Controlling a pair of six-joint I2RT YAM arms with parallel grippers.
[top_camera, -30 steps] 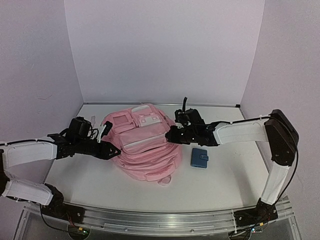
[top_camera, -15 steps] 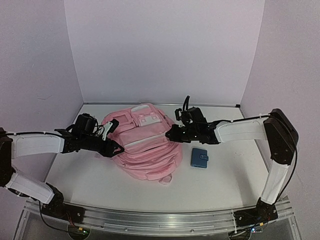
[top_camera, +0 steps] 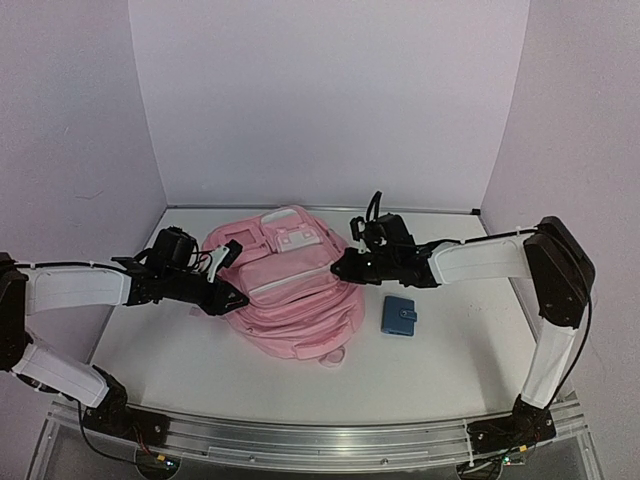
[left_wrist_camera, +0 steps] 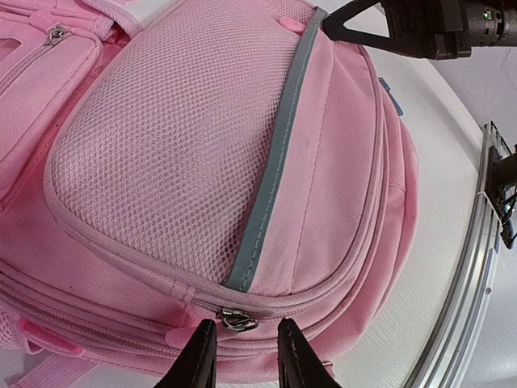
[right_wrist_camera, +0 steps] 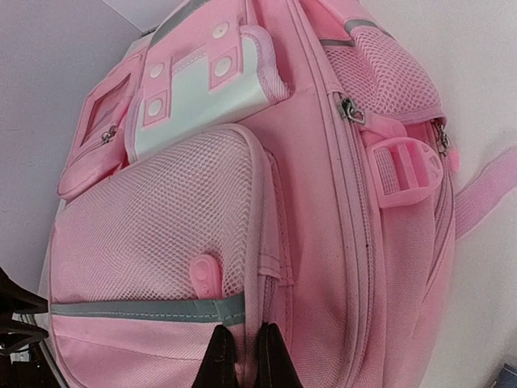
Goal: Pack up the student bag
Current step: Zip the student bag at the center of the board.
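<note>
High view and close wrist views share the bag [top_camera: 295, 300].

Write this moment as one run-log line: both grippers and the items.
left gripper: open, at zip pull of bag | right gripper: shut on bag | wallet: on table, right of bag

Large soft pink fabric backpack [top_camera: 290, 292]: pink throughout, with a rounded front pocket [left_wrist_camera: 161, 145] in fine pink open-weave mesh. One grey-green band [left_wrist_camera: 275, 162] with paler stitching crosses that pocket, the upper flap [right_wrist_camera: 202, 101] is pale mint-white under pink tabs with white round snaps, and the zip pulls are silver-grey. Small flat rectangular wallet [top_camera: 401, 315]: plain mid blue with a slightly paler tab; tabletop [top_camera: 450, 370] plain white, walls [top_camera: 330, 100] plain white with a lilac cast. Left gripper [left_wrist_camera: 242, 343] and right gripper [right_wrist_camera: 242, 356]: black fingers; arm links [top_camera: 480, 262] white, joints black.
</note>
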